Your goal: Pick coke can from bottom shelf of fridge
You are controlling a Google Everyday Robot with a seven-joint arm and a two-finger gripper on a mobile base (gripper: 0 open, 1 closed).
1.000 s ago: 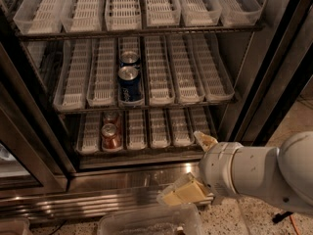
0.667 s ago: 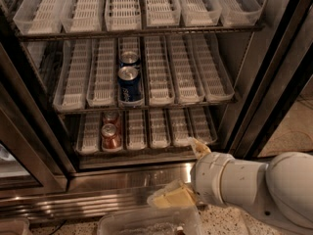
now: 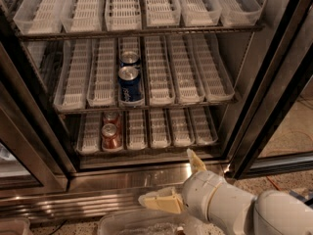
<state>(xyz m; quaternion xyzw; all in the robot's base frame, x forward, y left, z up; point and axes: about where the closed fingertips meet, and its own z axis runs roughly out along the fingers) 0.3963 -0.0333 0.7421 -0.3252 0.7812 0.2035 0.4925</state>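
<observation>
The gripper (image 3: 166, 176) hangs low at about 5 o'clock in the view, outside the fridge (image 3: 243, 67) and in front of its shiny steel base (image 3: 98, 182). Its two tan fingers (image 3: 196, 161) are spread wide with nothing between them, one pointing up toward 12 o'clock and the other out toward 9 o'clock. The white arm (image 3: 230, 207) runs off toward 4 o'clock.

The coke can (image 3: 110, 136) stands upright at the front of the bottom shelf (image 3: 161, 149), in the second white lane tray from the left, at about 10 o'clock from the gripper and well apart from it. A second red can (image 3: 112, 117) stands directly behind it in the same lane. The other lanes (image 3: 159, 127) of that shelf, toward 3 o'clock of the can, hold nothing.

On the middle shelf (image 3: 146, 103), at 12 o'clock from the coke can, two blue soda cans (image 3: 130, 84) stand one behind the other. The top shelf (image 3: 137, 32) carries only white trays.

A dark door frame (image 3: 279, 92) slants down at 3 o'clock, beside the gripper. Between the gripper and the coke can lie the steel base and the front lip of the bottom shelf. A clear plastic bin (image 3: 132, 223) sits at 6 o'clock, just under the lower finger.
</observation>
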